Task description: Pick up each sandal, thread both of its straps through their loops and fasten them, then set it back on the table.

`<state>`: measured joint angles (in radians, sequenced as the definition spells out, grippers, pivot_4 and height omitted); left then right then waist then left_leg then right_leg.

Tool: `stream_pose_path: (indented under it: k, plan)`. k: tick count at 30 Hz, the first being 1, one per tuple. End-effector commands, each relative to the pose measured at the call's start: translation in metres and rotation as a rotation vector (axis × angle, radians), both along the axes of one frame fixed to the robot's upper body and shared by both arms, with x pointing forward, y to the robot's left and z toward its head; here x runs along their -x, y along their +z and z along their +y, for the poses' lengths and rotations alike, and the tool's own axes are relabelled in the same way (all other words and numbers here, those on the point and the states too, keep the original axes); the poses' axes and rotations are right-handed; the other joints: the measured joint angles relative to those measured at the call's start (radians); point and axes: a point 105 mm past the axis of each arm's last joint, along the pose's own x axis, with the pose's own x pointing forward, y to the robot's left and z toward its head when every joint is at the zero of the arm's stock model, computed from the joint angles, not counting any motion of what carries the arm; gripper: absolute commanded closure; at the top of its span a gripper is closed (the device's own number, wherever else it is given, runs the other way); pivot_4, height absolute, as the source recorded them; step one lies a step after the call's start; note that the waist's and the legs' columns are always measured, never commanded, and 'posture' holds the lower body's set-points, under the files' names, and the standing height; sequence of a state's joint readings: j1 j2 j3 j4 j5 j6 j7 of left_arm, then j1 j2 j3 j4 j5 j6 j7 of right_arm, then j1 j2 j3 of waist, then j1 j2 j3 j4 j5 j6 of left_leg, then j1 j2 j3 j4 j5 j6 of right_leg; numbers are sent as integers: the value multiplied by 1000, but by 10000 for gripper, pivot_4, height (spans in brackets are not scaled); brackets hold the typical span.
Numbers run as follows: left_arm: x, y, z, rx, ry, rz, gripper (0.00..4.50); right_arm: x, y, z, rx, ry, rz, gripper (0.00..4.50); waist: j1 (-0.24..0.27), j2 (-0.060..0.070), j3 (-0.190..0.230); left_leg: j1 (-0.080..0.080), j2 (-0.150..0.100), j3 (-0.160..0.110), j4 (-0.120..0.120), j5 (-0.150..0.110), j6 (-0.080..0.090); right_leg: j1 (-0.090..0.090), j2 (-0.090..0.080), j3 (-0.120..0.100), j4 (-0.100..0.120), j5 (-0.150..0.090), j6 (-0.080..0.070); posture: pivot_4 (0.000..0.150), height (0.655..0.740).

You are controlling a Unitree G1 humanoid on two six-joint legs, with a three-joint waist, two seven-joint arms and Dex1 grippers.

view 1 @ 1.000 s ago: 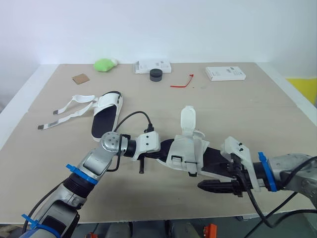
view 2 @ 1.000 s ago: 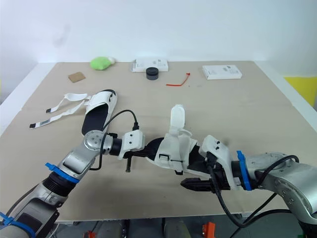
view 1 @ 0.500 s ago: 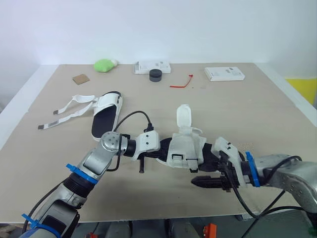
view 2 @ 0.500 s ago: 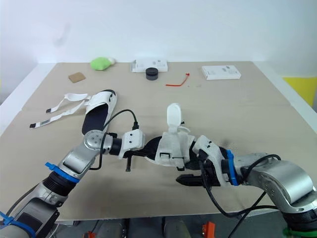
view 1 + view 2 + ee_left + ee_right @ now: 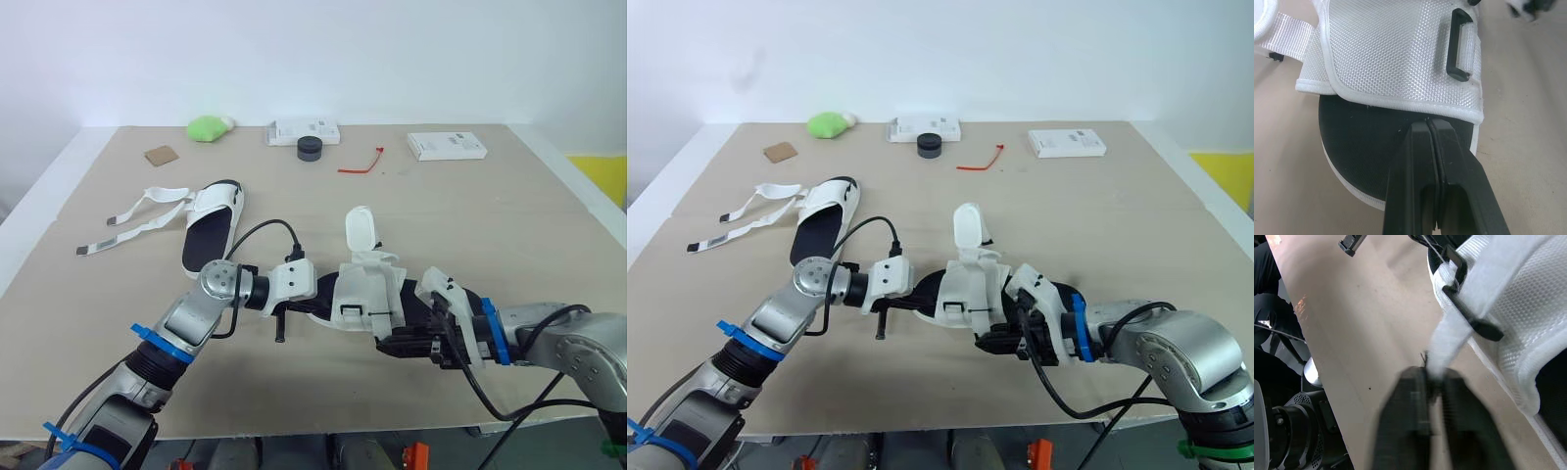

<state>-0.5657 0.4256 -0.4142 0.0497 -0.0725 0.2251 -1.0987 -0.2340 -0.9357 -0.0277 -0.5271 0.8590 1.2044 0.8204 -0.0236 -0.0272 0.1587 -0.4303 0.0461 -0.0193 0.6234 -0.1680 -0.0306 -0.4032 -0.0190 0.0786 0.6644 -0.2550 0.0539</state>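
Tan table (image 5: 549,225) carries two white sandals with black insoles. One sandal (image 5: 364,299) lies near the front edge, between the two grippers. The second sandal (image 5: 211,230) lies well apart on the robot's left, its loose straps (image 5: 127,220) spread flat on the table. At the held sandal's left end, the left gripper (image 5: 1428,123) has its fingers (image 5: 1410,166) pressed together with no gap. Their tips lie against the black insole, just beside the white woven upper (image 5: 1396,54); whether they pinch anything cannot be told. At the other end, the right gripper (image 5: 1431,374) has its fingers (image 5: 1408,411) nearly closed, nipping the free end of a white strap (image 5: 1454,333). That strap runs from the upper through a black loop (image 5: 1469,316) and down into the fingers. A second strap (image 5: 359,227) stands upright from the top of the same sandal, touching neither gripper.
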Motion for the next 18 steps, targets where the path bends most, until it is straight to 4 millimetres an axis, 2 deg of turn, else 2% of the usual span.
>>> stream_pose_path:
  k: [1, 4, 6, 9, 12, 16, 18]
  plan:
    - [0, -17, 6, -59, 20, 38, 45000, 1, 12, 3, -23, 27, -42, 44553, 0, 0, 0, 0, 0, 0, 0, 0, 0, 0, 0, 0, 0, 0, 0, 1500, 7400]
    - [0, -17, 6, -60, 21, 37, 45000, 7, 16, 4, -36, 58, -43, 44553, 0, 0, 0, 0, 0, 0, 0, 0, 0, 0, 0, 0, 0, 0, 0, 1500, 7400]
    - [-1, -17, 6, -58, 22, 36, 45000, 23, 32, 10, -99, 156, -52, 44553, 0, 0, 0, 0, 0, 0, 0, 0, 0, 0, 0, 0, 0, 0, 0, 1500, 7400]
    - [-2, -17, 5, -56, 22, 35, 45000, 35, 49, 15, -149, 241, -70, 44553, 1, 0, 0, -1, 0, 0, -1, 0, 0, -1, 0, 0, 0, -1, 0, 1500, 7400]
    - [-2, -17, 4, -55, 21, 35, 45000, 37, 57, 17, -168, 267, -88, 44553, 1, -1, 1, -2, 0, -1, -1, 0, 0, -1, 0, 0, 0, -1, 1, 1500, 7400]
    - [-3, -17, 4, -54, 19, 35, 45000, 33, 90, 26, -314, 296, -152, 44553, 1, -1, 2, -3, -1, -1, -1, 0, 0, -2, 0, 0, 0, -1, 1, 1500, 7400]
    - [-3, -17, 3, -54, 18, 34, 45000, 32, 97, 28, -344, 298, -157, 44553, 1, -1, 2, -3, 0, -1, -1, 0, 0, -2, 0, 0, 0, -1, 0, 1500, 7400]
